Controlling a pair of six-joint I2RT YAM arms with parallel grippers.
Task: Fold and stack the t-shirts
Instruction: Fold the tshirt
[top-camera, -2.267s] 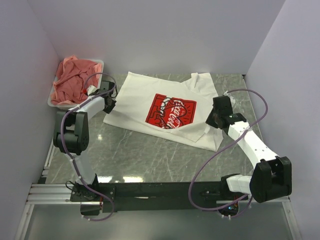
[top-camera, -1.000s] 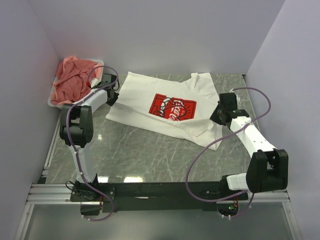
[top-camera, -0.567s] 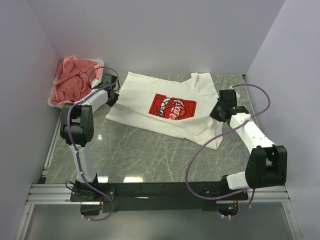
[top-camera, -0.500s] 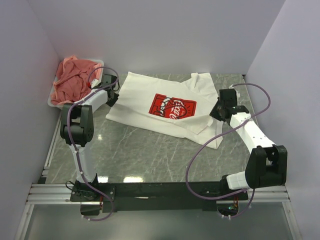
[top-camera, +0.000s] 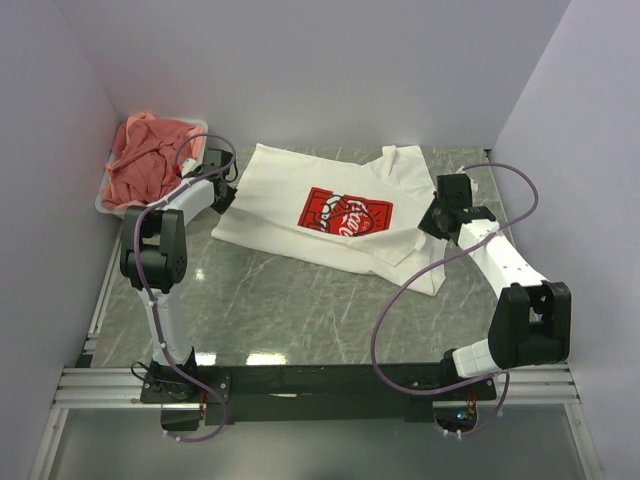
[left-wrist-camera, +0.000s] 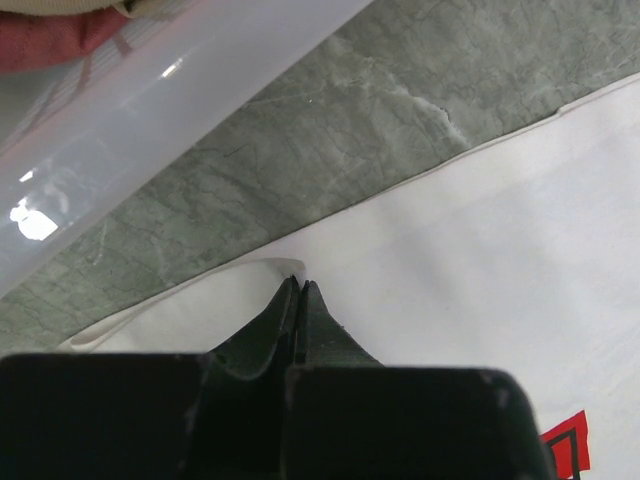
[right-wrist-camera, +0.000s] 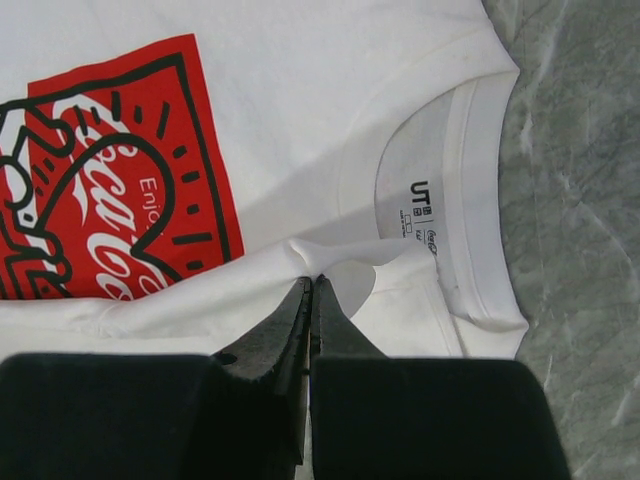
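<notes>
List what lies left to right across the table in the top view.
Tub of pink shirts → left gripper → red print on the white shirt → right gripper.

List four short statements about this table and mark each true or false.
1. The white t-shirt lies on the table, red print up. True.
2. The pink shirts sit folded on the table. False: they lie bunched in the tub.
3. The left gripper is shut on the white t-shirt's edge. True.
4. The right gripper hangs open over bare table. False: it is shut, pinching a fold of the white t-shirt near the collar.
</notes>
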